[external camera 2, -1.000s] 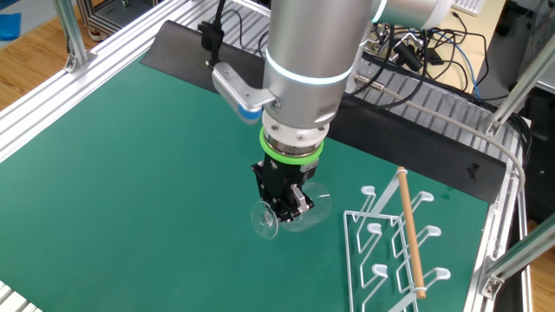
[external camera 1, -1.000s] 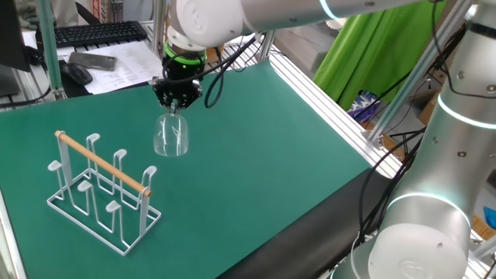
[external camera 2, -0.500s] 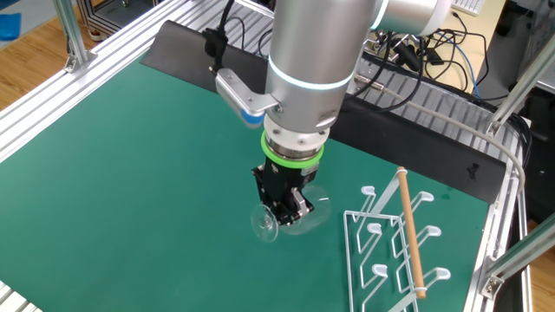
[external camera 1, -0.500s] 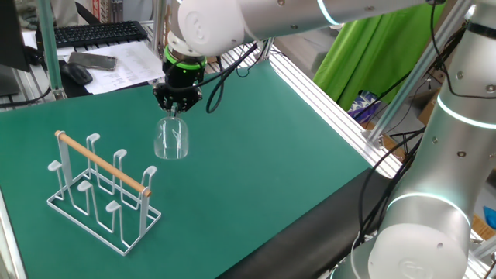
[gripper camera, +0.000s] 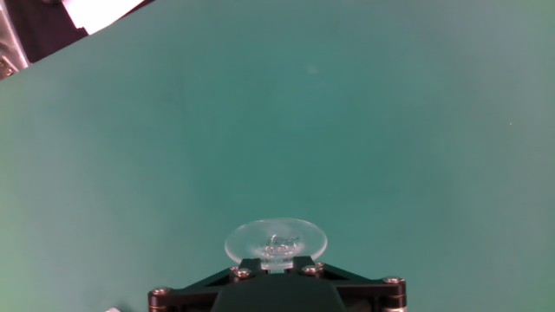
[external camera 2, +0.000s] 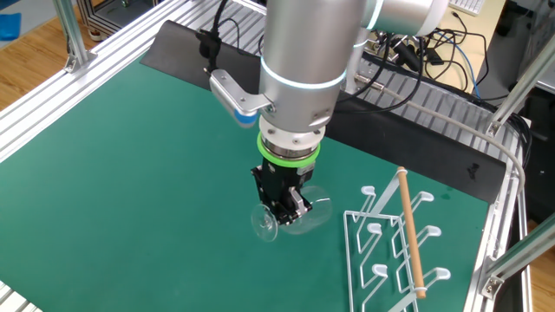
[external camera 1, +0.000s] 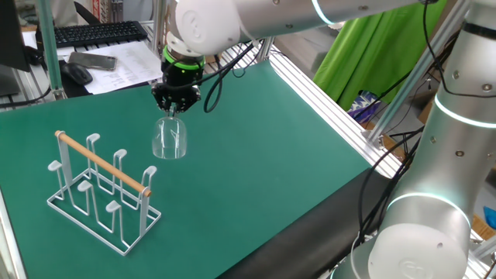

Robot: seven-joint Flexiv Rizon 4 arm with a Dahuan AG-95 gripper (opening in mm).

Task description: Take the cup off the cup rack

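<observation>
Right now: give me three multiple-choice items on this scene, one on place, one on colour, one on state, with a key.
1. Where is the glass?
A. hung on the rack
B. held above the mat, beside the rack
C. lying on the mat

2. What colour is the mat?
A. green
B. grey
C. blue

3. How does the glass hang?
A. bowl down
B. bowl up
C. sideways

Key:
1 B, the gripper holds it clear of the rack.
2 A, the mat is green in every view.
3 C, the fingers grip near the foot, with the bowl out to one side.
</observation>
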